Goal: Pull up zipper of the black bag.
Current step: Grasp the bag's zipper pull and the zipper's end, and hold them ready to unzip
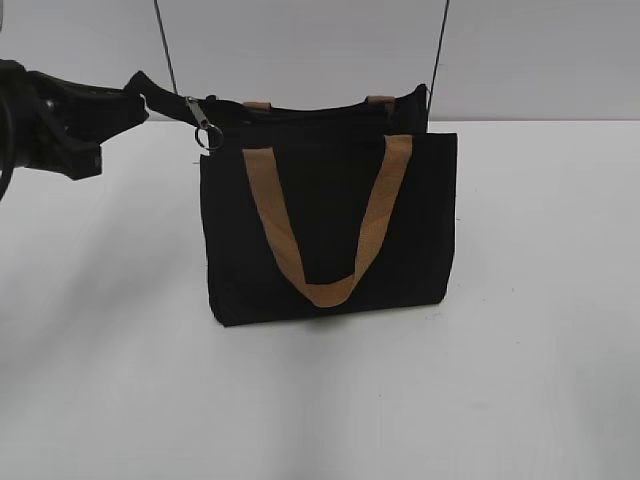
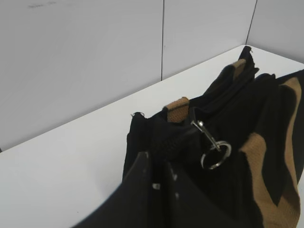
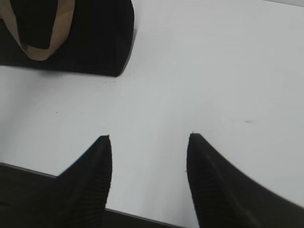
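The black bag stands upright on the white table, its tan handle hanging down the front. The zipper runs along the top edge; its silver ring pull hangs at the bag's left end. My left gripper is shut on the black fabric end of the bag just left of the pull. In the left wrist view the gripper's fingers pinch that fabric, with the ring pull just beyond them. My right gripper is open and empty over bare table, with the bag's corner at upper left.
The white table stretches around the bag to a pale back wall. Two thin dark cables hang behind the bag. The table's near edge shows under the right gripper.
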Controlling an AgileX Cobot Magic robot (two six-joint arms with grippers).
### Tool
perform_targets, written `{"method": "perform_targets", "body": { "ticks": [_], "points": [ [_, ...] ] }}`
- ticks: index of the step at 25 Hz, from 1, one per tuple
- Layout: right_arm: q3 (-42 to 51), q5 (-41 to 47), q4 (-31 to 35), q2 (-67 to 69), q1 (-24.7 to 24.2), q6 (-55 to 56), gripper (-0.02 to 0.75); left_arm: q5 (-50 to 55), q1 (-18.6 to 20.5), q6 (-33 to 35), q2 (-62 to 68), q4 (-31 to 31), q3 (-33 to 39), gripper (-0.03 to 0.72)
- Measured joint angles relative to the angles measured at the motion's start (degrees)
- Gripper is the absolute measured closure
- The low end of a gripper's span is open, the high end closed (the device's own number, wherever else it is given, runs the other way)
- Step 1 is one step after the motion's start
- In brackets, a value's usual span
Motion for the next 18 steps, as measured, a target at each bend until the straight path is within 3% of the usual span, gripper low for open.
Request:
{"method": "perform_targets", "body": {
  "ticks": [10,18],
  "points": [
    [0.0,-0.9,4.8,0.5,0.0,0.0,0.338,-1.2,0.0,0.0,0.0,0.0,0.0,0.667],
    [-2.4,-3.1,13.1,15.3,0.0,-9.3,0.338,-1.3,0.0,0.0,0.0,0.0,0.0,0.667]
  ]
}}
